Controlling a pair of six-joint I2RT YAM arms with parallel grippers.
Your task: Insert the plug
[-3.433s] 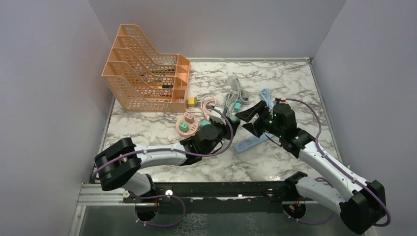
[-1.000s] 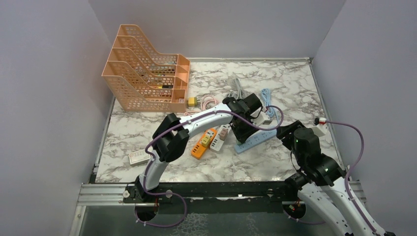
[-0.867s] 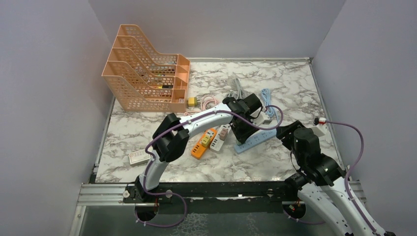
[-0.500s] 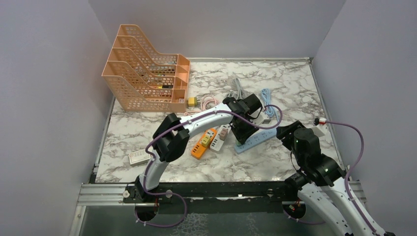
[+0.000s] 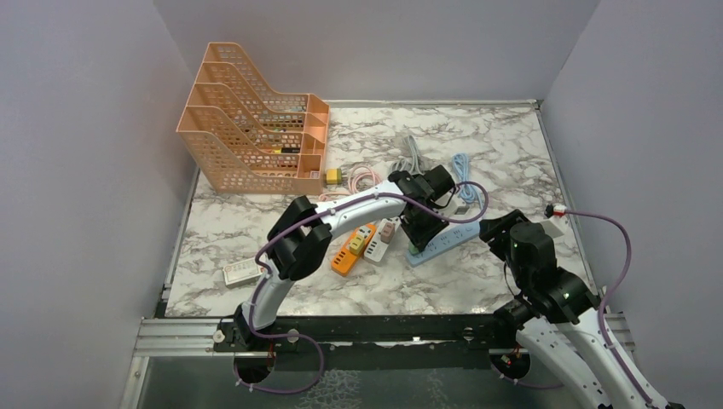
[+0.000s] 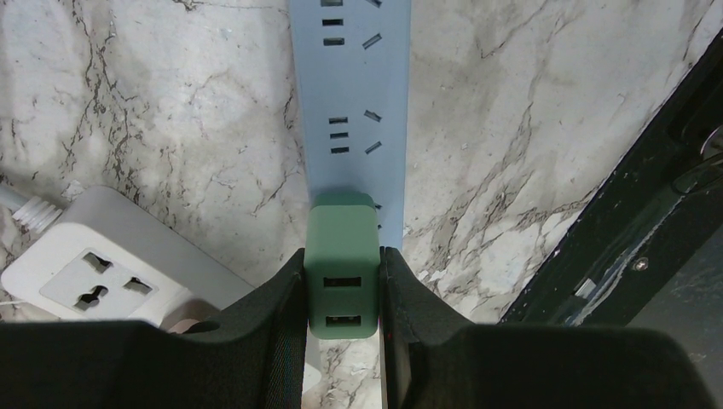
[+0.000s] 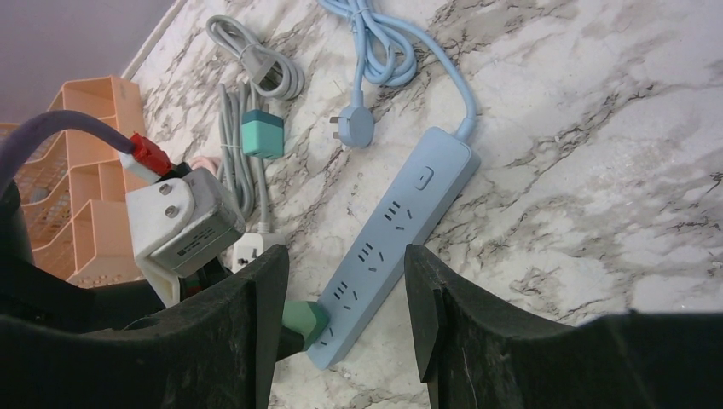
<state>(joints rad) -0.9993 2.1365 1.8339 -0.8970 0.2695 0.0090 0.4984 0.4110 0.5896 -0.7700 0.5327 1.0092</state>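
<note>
A green plug (image 6: 341, 264) with two USB slots sits between the fingers of my left gripper (image 6: 343, 254), which is shut on it. The plug stands against the near end socket of the light blue power strip (image 6: 351, 85), and its prongs are hidden. From above, the left gripper (image 5: 418, 232) is over the strip's (image 5: 448, 240) left end. My right gripper (image 7: 345, 252) hangs open above the table, with the strip (image 7: 396, 230) and green plug (image 7: 305, 322) visible between its fingers. It holds nothing.
A white power strip (image 6: 102, 273) lies just left of the plug. Orange and white power strips lie beside the left arm. Blue cable (image 7: 375, 51), grey cables (image 7: 247, 102) and a teal plug (image 7: 262, 135) lie beyond the strip. An orange file rack (image 5: 256, 128) stands back left.
Since the earliest frame the left arm has reached out to the strip's end and the right arm has pulled back to the right. Over the last second only the left arm has moved slightly.
</note>
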